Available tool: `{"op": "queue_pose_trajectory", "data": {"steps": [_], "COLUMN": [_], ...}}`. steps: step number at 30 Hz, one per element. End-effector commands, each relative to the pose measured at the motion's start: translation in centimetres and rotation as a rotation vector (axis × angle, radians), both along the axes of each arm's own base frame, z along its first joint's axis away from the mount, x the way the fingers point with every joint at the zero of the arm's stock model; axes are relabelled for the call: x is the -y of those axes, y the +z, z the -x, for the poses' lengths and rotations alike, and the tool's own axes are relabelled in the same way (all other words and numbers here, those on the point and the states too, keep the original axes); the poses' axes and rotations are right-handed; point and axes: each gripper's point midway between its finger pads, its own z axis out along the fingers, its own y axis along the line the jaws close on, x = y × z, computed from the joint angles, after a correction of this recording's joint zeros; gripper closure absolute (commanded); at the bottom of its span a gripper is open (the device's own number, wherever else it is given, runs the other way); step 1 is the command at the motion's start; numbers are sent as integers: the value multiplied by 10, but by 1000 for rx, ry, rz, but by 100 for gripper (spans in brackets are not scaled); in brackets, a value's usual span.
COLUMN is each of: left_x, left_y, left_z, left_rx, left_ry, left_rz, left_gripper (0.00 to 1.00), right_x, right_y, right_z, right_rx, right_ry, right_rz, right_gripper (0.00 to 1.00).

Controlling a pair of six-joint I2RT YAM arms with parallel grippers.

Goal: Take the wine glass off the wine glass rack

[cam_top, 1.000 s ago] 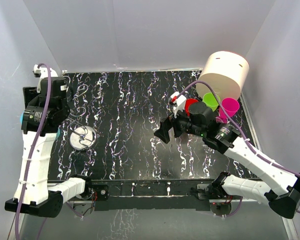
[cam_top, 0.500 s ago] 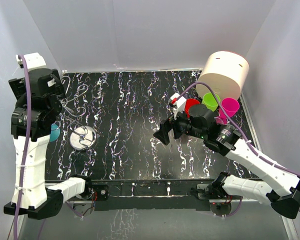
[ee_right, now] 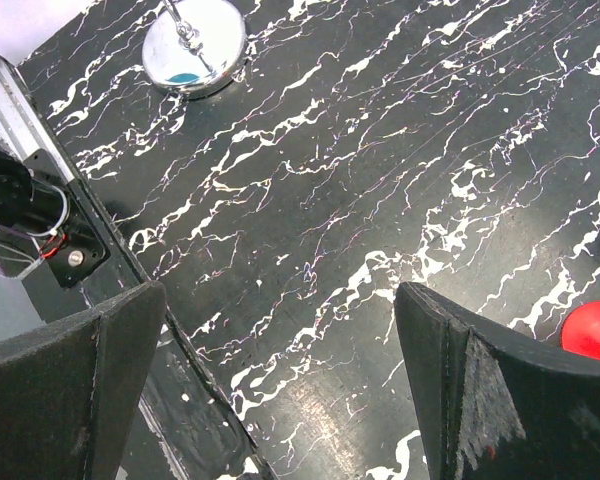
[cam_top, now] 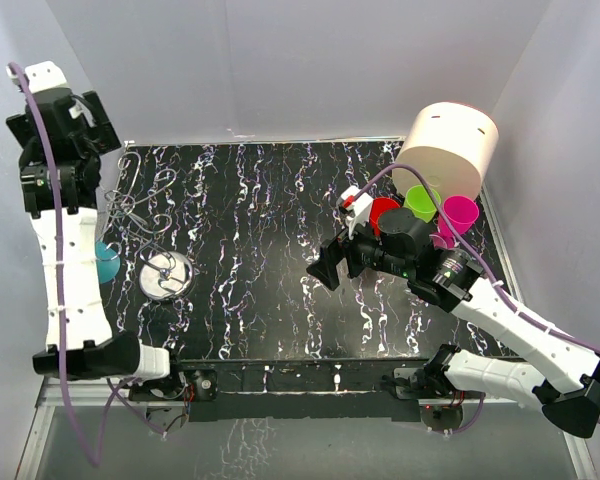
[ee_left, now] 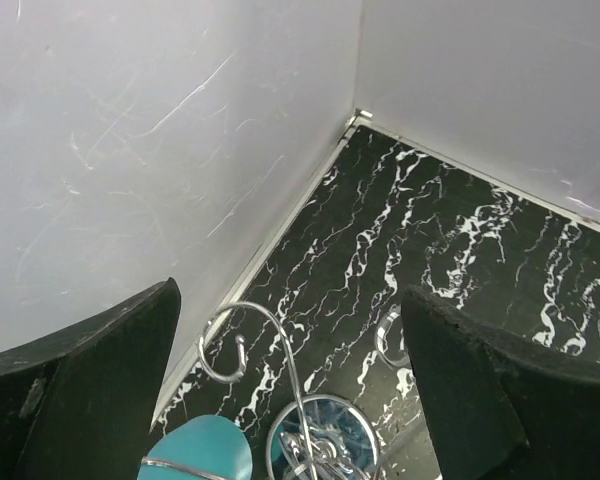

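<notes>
From above, the left arm (cam_top: 68, 260) hides most of the glass (cam_top: 108, 263). The left wrist view's bottom edge cuts off glass and rack (ee_left: 330, 438) — the right wrist's edge clips a red cup (ee_right: 595, 332).

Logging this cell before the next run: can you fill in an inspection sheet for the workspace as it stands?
Surface: black white-veined table, no spill seen.
Job's things: wine glass rack at the table's left; teal wine glass beside its base, partly behind the left arm; on or off the rack cannot be told.
Clutter: cream cylinder, red cup, green cup, pink cup, far right.
Tools: left tool high over the rack, open, empty; right tool over mid-table, open, empty.
Cables: purple cable along each arm.
Surroundings: pale walls on three sides.
</notes>
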Motion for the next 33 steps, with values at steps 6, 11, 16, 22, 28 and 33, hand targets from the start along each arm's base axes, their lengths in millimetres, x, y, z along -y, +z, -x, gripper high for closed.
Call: {"op": "queue_pose_trajectory", "data": {"steps": [6,11,16,22,28,33], "left_x": [-36,-53,-62,-68,-61,-51], "left_y": [-7,-25,-38,-50,-65,-68], "left_z": [28,85,128,147,141,138], "left_rx": [117,108,141,115,108,80], "left_ry": [63,235,386,472,439,378], "left_rz": [190,158,121,112,153,189], "left_gripper": [2,1,1,1,1,1], "right_x": [-9,-14,-18,-18,-22,-30], "right_y": [24,26,26,28,31,27], "right_z": [-4,7,21,24,14,12], "right_rx": [67,90,109,116,109,61], "right_ry": [18,40,69,73,38,32], "right_rz": [-62,-46,-29,-30,-12,-13], "right_gripper": [2,2,2,2,2,2]}}
